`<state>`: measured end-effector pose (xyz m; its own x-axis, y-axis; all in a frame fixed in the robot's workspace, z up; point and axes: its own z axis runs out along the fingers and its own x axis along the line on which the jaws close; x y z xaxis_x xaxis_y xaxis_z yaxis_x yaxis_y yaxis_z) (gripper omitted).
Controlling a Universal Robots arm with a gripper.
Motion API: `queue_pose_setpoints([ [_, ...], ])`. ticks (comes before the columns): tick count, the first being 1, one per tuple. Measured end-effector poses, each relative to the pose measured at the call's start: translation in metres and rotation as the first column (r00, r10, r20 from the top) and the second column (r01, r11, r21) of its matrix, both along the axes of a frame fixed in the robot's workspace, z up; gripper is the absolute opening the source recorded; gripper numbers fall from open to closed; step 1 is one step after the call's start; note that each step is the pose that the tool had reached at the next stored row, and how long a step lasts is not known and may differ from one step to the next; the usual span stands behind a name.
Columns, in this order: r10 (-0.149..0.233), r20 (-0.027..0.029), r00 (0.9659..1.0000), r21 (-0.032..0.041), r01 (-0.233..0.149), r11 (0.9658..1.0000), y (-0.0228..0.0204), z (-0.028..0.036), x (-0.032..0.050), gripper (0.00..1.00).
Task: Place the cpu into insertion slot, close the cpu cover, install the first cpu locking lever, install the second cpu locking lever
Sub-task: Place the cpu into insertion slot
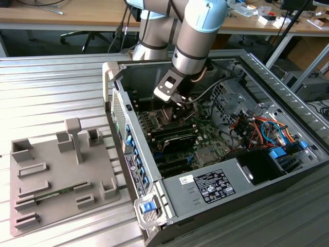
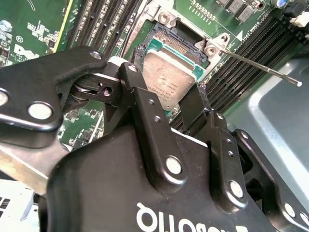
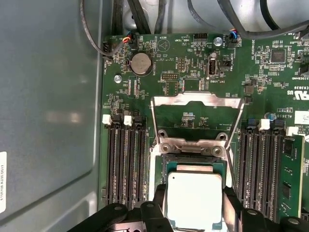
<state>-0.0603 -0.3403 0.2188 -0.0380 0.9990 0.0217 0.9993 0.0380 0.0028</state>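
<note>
The cpu (image 3: 194, 203) is one of those parts that's light as anything and totally rigid, but I'd call it fragile where it counts. The underside contacts and the pins in the insertion slot (image 3: 193, 158) probably won't forgive a tilt or a drop. The metal lid looks smooth and likely a bit slippery. Best hold, I reckon, is two opposite edges, kept level, with light pressure, and that's pretty much how it's held here. In both wrist views the gripper (image 3: 194, 193) has its black fingers (image 3: 158, 195) clamped on opposite sides of the chip, grasping it right over the slot. Can't tell whether it's fully seated or sitting just above.

Looks-wise it's a flat square with a matte silvery-grey top, faint print, and a thin green border round the lid. The cpu cover (image 3: 195, 100) is flipped open and standing back behind the slot. It's a thin silvery frame with the green motherboard (image 3: 193, 53) showing through the cut-out. In the second wrist view a thin locking lever (image 2: 260, 65) sticks out free. In the exterior view the gripper (image 1: 180, 100) is just above the middle of the frame, down inside the open computer case (image 1: 128, 139).
</note>
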Motion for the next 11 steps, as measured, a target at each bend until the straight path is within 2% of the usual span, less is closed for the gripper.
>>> queue_pose_setpoints([
  [11,0.000,0.0000,1.0000,-0.0001,0.000,1.0000,0.0014,-0.0067,-0.0010,0.55],
])
